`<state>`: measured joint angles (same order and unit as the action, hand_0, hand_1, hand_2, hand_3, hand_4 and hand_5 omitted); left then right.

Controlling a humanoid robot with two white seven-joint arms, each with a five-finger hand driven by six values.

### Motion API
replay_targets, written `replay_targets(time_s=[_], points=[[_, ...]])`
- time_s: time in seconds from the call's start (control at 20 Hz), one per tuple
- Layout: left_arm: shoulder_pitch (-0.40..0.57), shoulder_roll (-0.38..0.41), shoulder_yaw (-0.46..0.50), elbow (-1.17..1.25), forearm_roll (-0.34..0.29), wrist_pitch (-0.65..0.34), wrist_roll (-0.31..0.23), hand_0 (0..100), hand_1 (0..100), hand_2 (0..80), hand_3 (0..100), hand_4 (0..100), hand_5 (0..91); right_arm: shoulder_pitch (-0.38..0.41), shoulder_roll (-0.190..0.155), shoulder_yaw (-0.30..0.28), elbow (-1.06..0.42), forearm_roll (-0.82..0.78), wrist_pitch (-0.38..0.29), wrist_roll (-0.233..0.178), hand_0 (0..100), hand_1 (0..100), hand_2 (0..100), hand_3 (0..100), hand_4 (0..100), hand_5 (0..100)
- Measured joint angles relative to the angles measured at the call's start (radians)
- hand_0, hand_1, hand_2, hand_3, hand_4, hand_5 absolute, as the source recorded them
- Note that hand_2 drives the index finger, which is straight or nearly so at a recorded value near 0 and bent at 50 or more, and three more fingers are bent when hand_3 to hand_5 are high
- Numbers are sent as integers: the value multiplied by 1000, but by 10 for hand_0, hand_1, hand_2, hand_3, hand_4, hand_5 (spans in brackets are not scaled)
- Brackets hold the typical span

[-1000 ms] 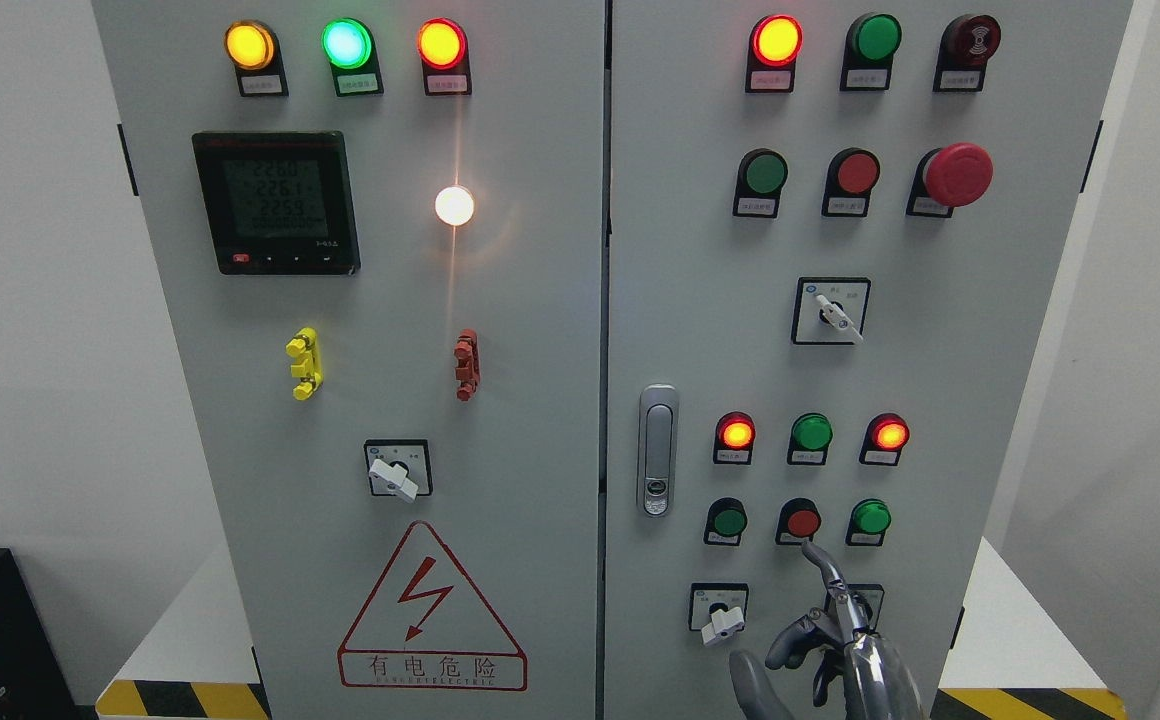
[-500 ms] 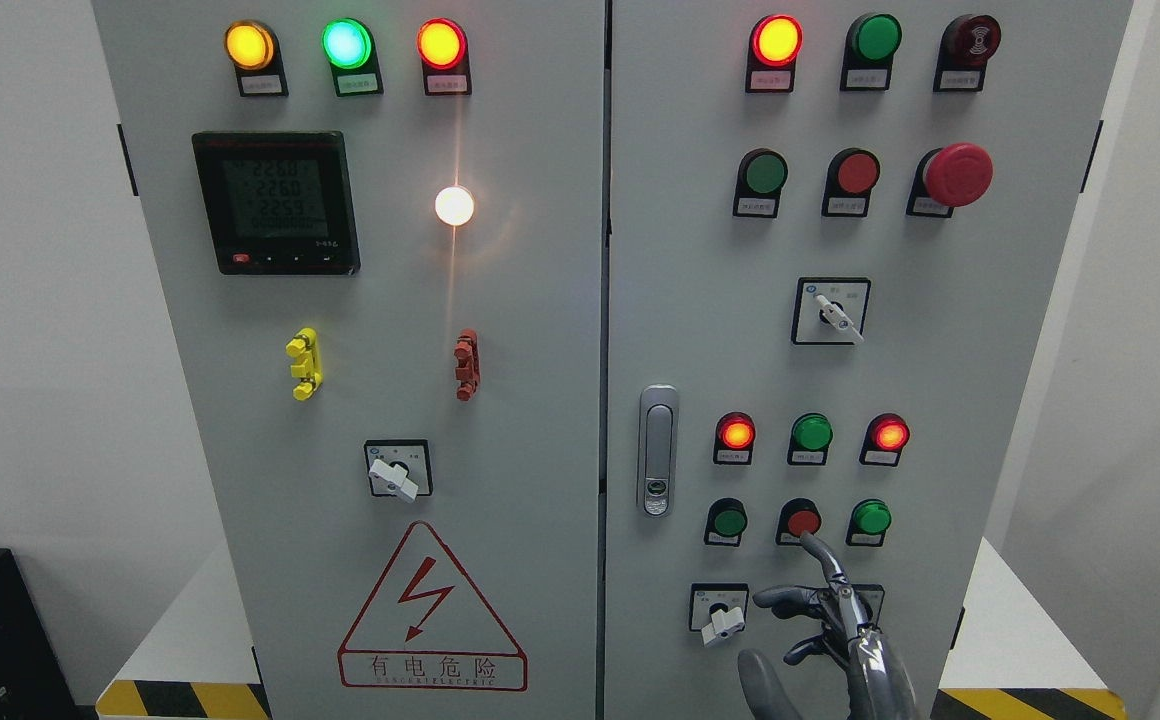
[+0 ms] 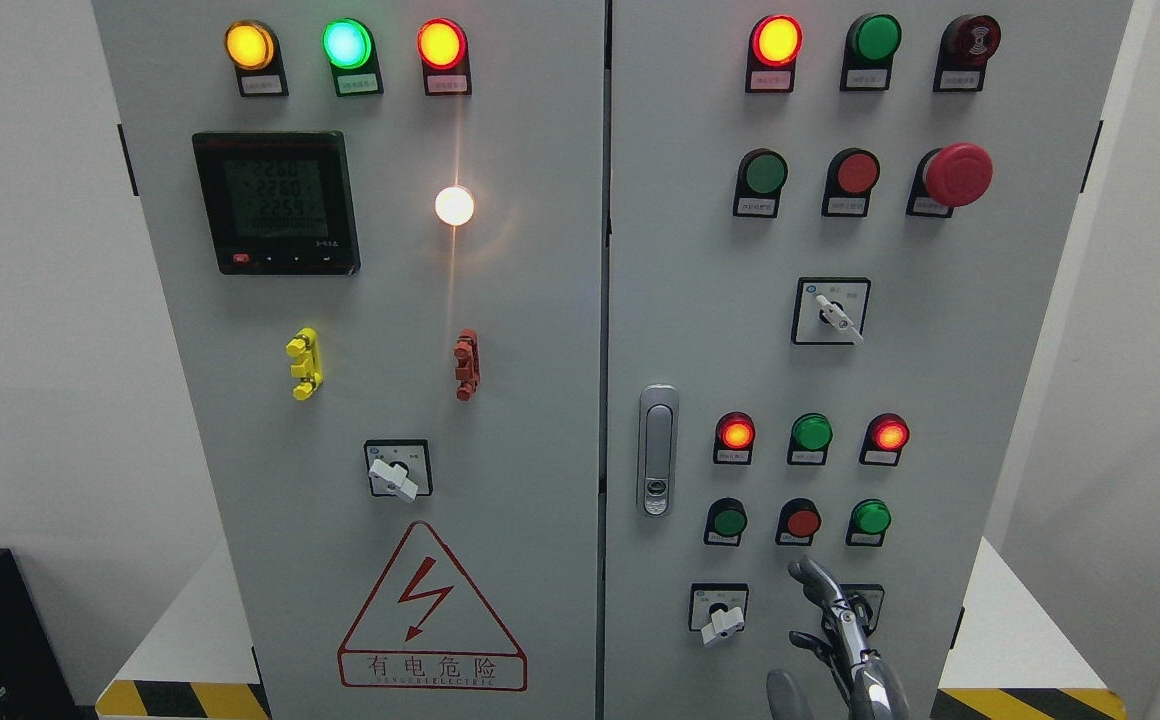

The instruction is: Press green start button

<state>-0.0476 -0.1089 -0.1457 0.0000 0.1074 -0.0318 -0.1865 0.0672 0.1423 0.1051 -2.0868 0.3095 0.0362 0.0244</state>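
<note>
So the robot's right hand (image 3: 840, 632) comes up from the bottom edge, right of centre, in front of the grey metal control cabinet's right door (image 3: 940, 350). Its index finger (image 3: 804, 574) is stuck out and pointing up, the other fingers are tucked in, and it holds nothing. The left hand isn't in the shot at all.

The tricky bit is that the lowest button row has two round green push buttons with a round red push button (image 3: 802, 521) between them. The left green button (image 3: 729, 521) sits up and to the left of the fingertip, and the right green button (image 3: 871, 517) sits up and to the right. The tip is almost straight below the red one and clear of the whole row. The labels are too small to read, so there's no telling which green one is "start". Another green button (image 3: 766, 172) sits much higher on the door. The buttons are round, so there's no long axis to line up with, and a press would go straight into the door face.

Compared with half a second ago, the fingertip was right at the red button's lower edge and has now dropped away below it. The thumb, which was splayed left, has folded in. None of the lamps look any different.

That could be a pull-back after a press or a re-aim sideways, it fits either.
</note>
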Motion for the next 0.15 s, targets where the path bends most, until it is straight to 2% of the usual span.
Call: replay_targets(time_s=[0.15], points=[[0, 0, 0, 0, 0, 0, 2, 120, 556, 0, 0, 0, 0, 9, 0, -1, -2, -21, -7, 1, 0, 139, 0, 99, 41, 30]])
